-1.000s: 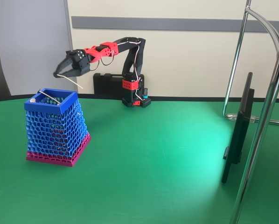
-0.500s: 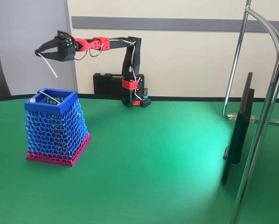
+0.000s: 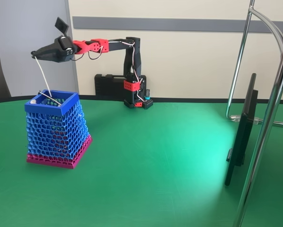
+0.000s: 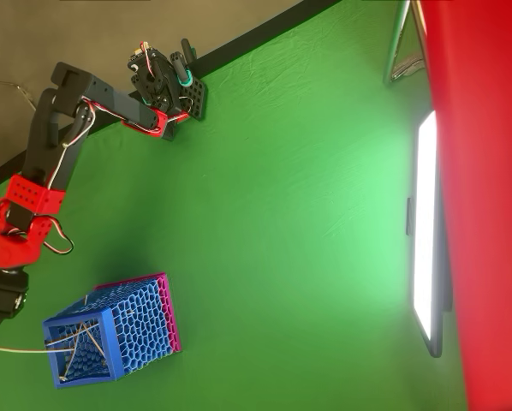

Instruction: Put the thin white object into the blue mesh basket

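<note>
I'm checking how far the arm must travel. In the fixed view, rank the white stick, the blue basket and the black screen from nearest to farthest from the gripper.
1. White stick: held in the gripper, hanging down from it.
2. Blue basket: just below, at the left.
3. Black screen: far right.

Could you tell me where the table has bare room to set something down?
The green table is bare between the blue mesh basket and the screen, and in front of both. It is crowded above the basket, where the gripper dangles the thin white object.
</note>
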### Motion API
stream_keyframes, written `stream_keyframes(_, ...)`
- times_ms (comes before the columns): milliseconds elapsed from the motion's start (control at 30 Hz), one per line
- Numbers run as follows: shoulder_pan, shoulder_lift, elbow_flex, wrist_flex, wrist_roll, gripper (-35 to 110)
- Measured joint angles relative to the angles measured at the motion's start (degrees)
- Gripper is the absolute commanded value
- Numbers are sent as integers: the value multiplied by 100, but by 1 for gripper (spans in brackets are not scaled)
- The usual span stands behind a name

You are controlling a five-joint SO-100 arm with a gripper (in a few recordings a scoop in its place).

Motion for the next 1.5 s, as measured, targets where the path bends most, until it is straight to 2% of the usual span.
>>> stream_keyframes(167,-9,-545,-826,870,-334,0)
stream_keyframes(333,-62,-1081,-1099,1081,-817,0)
stream_keyframes(600,-290,-1380,-1099,1081,-1318,1)
stream_keyframes(967,-633,-1169,-378,888,-1468,15)
stream_keyframes(1500,-1178,-149,694,791,-1758,26)
